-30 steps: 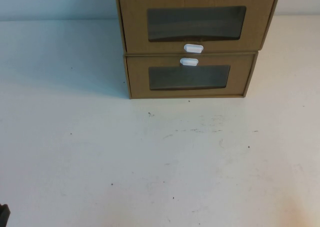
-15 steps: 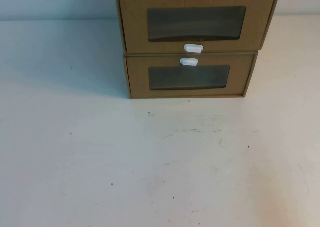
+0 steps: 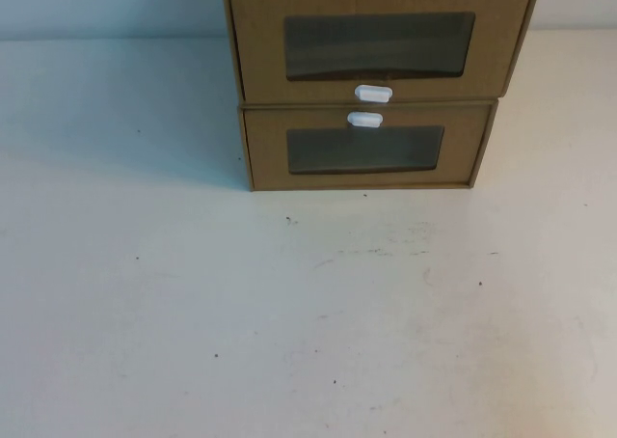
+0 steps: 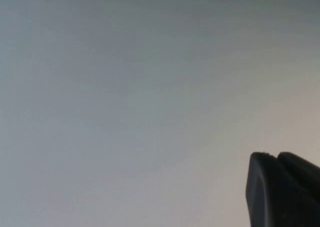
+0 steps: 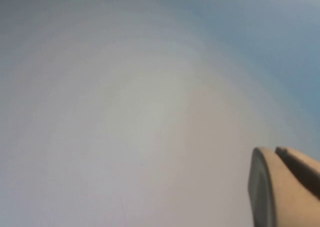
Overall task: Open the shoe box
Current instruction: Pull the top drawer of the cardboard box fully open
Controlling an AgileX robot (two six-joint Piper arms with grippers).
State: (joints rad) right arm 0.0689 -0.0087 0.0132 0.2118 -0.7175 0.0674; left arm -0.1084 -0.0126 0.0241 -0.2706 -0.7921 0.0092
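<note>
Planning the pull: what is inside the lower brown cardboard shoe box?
Lower shoe box: dark window reveals nothing; contents hidden. Left end effector and right end effector sit outside the high view.

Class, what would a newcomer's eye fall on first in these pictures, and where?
An upper shoe box sits on a lower shoe box at the far side of the white table, both closed, each with a dark window and white pull tab. The left gripper and right gripper appear only in their wrist views, near neither box.
</note>
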